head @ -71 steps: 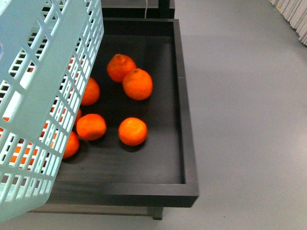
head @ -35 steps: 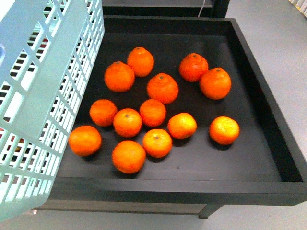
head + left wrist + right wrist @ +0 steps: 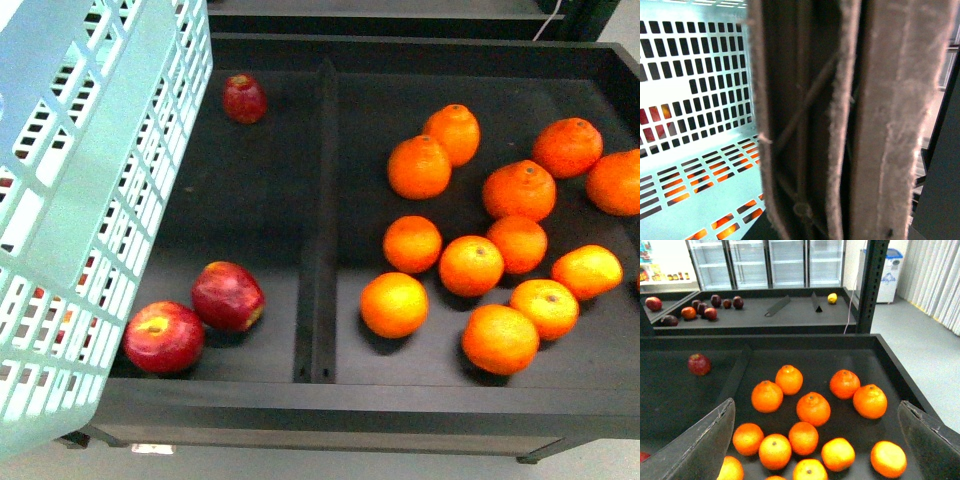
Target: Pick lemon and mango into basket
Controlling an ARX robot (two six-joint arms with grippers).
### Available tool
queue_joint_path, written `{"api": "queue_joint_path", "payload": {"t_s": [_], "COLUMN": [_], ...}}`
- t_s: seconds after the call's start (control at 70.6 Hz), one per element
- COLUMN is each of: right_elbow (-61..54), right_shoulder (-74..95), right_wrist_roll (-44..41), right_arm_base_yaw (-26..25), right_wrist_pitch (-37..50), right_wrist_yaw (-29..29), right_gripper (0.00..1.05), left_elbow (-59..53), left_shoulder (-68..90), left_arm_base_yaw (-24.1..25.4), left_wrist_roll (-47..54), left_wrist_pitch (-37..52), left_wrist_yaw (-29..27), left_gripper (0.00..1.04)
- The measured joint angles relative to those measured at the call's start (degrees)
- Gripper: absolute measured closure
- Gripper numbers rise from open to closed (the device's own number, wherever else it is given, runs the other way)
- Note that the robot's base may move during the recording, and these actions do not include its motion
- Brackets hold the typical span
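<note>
The turquoise lattice basket (image 3: pixel 90 200) hangs tilted at the left of the front view, over the left end of the black tray. My left gripper (image 3: pixel 840 150) is shut on the basket; its grey fingers (image 3: pixel 890 125) fill the left wrist view, with the basket's slotted wall (image 3: pixel 695 75) behind them. My right gripper (image 3: pixel 815 450) is open above the oranges, nothing between its fingers (image 3: pixel 700 445). A small yellow lemon (image 3: pixel 832 298) lies on the far shelf in the right wrist view. The mango is not in view.
Several oranges (image 3: pixel 470 265) lie in the right compartment of the black tray (image 3: pixel 330 395). Red apples (image 3: pixel 228 296) lie in the left one, past a divider (image 3: pixel 318 250). The far shelf (image 3: pixel 765 315) holds dark fruits. A black post (image 3: pixel 870 285) stands beside it.
The front view has swung left along the tray: the oranges slid to the right, and the divider and the red apples came into view. The basket stays at the left.
</note>
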Motion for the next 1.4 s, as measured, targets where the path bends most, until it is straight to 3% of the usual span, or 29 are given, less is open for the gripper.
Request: {"api": "queue_joint_path", "payload": {"t_s": [1.401], "right_elbow": [0.0], "right_shoulder": [0.1], "right_wrist_roll": [0.0], "right_arm_base_yaw": [0.0], "right_wrist_pitch": [0.0], "right_wrist_yaw": [0.1], "right_gripper": [0.09], "left_elbow": [0.0], "left_shoulder": [0.0], "left_arm_base_yaw": [0.0], "left_wrist_roll": [0.0], "left_wrist_pitch": [0.0], "left_wrist_yaw": [0.2], "left_gripper": [0.89]}}
